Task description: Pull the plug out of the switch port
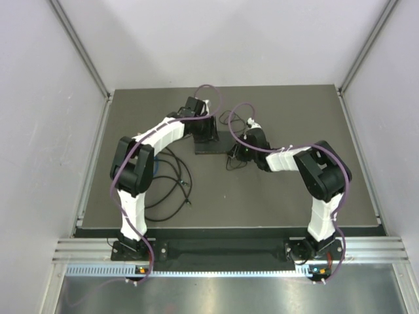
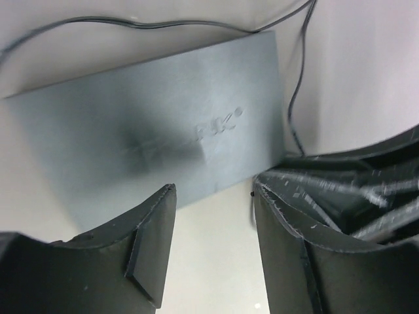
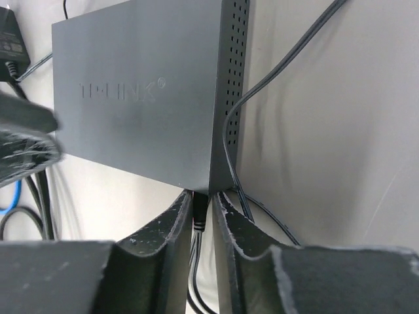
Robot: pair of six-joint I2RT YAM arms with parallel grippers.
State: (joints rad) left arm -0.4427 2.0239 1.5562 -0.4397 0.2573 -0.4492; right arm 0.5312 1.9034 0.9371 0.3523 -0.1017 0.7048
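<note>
The switch [image 3: 137,98] is a flat matte black box marked TP-LINK; it also shows in the top view [image 1: 219,145] and the left wrist view [image 2: 144,124]. A black barrel plug [image 3: 199,210] sits in the port at the box's near edge, by the corner with the vented side. My right gripper [image 3: 199,199] is shut on the plug, one finger on each side, tips against the box edge; it shows in the top view [image 1: 237,152]. My left gripper [image 2: 213,190] is open and empty, its tips over the switch's edge; in the top view [image 1: 204,129] it is above the box's left part.
The plug's thin black cable [image 3: 230,131] loops round the vented side. A small black adapter block [image 3: 10,36] lies to the left of the switch. Loose black cables [image 1: 171,183] lie on the dark mat by the left arm. A blue cable [image 3: 14,196] shows at the left.
</note>
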